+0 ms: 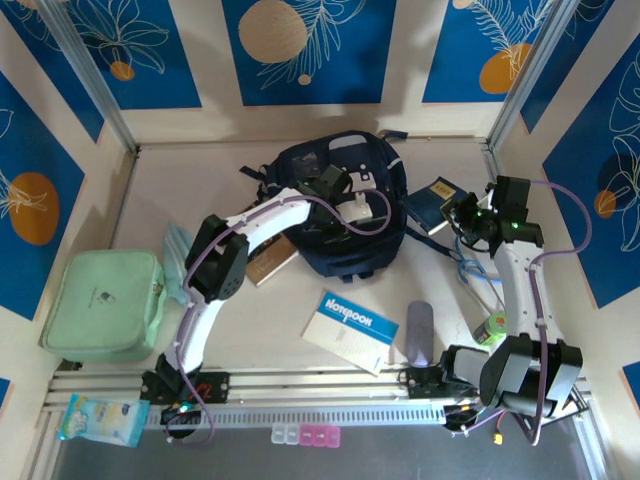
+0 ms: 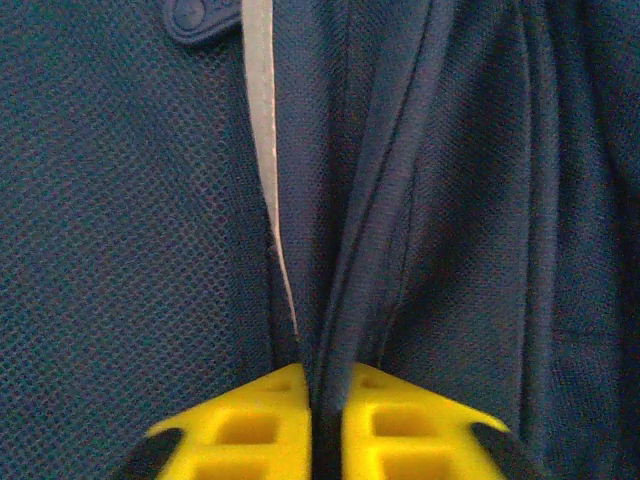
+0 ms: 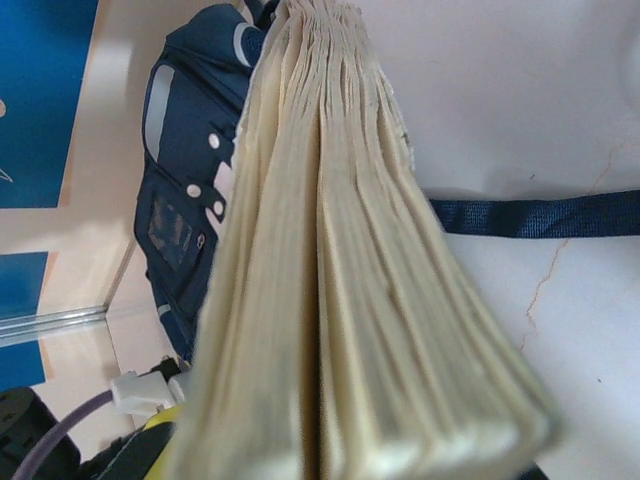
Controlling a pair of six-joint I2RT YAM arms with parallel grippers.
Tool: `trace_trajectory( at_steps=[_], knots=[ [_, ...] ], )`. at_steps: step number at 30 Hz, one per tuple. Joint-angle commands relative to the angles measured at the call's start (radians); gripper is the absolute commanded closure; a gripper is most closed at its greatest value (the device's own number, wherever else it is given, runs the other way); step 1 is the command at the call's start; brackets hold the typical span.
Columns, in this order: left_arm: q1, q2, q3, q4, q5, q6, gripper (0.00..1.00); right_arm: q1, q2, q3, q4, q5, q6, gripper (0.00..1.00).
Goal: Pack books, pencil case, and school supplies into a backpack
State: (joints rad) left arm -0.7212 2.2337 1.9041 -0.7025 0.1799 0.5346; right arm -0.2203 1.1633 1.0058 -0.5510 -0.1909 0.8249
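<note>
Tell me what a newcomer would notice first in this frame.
The navy backpack at centre back dominates, with the left fingers pinched shut on a fold of its fabric. Right of it, the right fingers grip the dark navy book, whose page edges loom large in the right wrist view.

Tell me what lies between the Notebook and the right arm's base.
The grey pencil case lies between the notebook and the right arm's base, as the top view shows.

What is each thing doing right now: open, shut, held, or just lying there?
Left gripper: shut on backpack fabric.
Right gripper: shut on navy book.
Backpack: lying on table, pinched.
Notebook: closed, flat on table.
Pencil case: lying loose.
Green box: closed.
</note>
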Motion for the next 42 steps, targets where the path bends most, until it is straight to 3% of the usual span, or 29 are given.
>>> trace_trajectory(
  at_steps=[1, 4, 8, 17, 22, 28, 36, 42],
  knots=[
    [0.014, -0.075, 0.062, 0.008, 0.064, -0.048, 0.94, -0.015, -0.053, -0.001, -0.008, -0.016, 0.017, 0.91],
    [0.031, -0.104, 0.066, 0.027, 0.106, -0.114, 1.0, -0.029, -0.083, -0.009, -0.018, 0.003, 0.027, 0.91],
    [0.06, -0.156, 0.044, 0.099, 0.143, -0.216, 1.0, -0.052, -0.139, -0.03, -0.031, 0.045, 0.044, 0.91],
    [0.113, -0.245, -0.034, 0.35, 0.101, -0.482, 1.0, -0.076, -0.239, -0.007, -0.089, 0.057, 0.023, 0.91],
    [0.115, -0.263, -0.03, 0.465, 0.068, -0.592, 1.0, -0.07, -0.245, -0.034, -0.083, -0.06, 0.046, 0.91],
    [0.111, -0.27, -0.017, 0.562, 0.108, -0.621, 1.0, 0.096, -0.204, -0.066, 0.078, -0.171, 0.146, 0.9],
    [0.114, -0.257, 0.02, 0.579, 0.123, -0.647, 1.0, 0.333, 0.039, -0.012, 0.29, -0.024, 0.197, 0.9],
    [0.145, -0.221, 0.095, 0.558, 0.204, -0.765, 1.0, 0.404, 0.224, -0.045, 0.691, 0.033, 0.225, 0.9]
  ],
)
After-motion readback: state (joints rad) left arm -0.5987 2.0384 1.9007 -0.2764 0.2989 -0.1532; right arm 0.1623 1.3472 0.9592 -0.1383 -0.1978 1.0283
